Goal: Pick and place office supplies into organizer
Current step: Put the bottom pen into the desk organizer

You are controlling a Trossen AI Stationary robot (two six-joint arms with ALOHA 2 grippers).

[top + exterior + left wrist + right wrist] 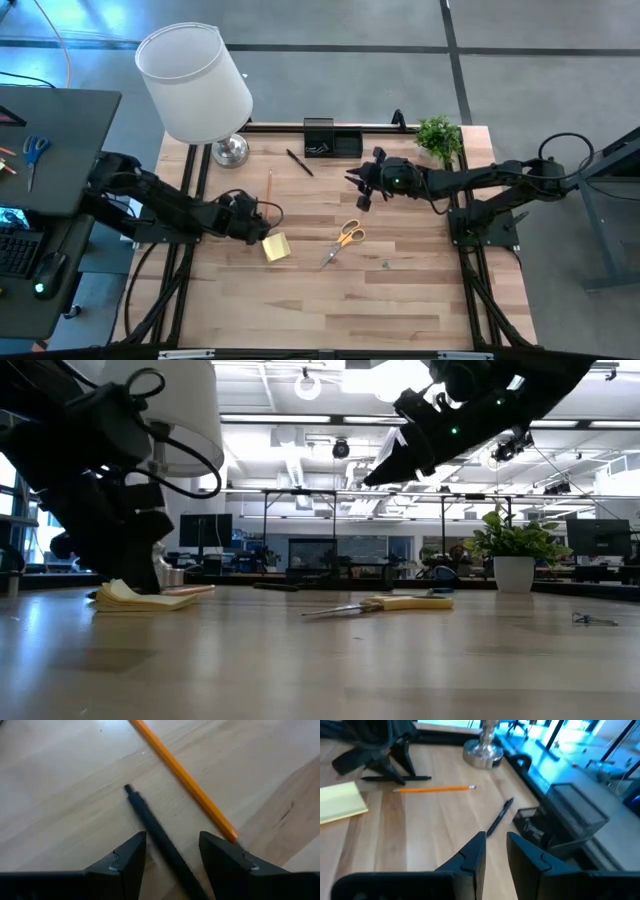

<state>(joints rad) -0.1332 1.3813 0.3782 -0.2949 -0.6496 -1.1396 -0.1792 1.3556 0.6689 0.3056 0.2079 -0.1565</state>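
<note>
Place: large open-plan lab or office floor
Ceiling: exposed ducts (300, 455), rows of strip lights (290, 422)
Background: monitors (205, 530) on distant desks
Foreground: wooden worktable (300, 300) on black frame, side desk (45, 130) with keyboard (18, 250)

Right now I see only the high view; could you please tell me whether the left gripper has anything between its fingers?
Observer: Yes. The left gripper stands open astride a black pen that lies flat on the table.
Operator: Thank you. Does that pen touch the pencil?
Observer: No. The orange pencil lies beside it, with a gap between them.
Operator: And the right gripper?
Observer: The right gripper holds nothing between its fingers.
</note>
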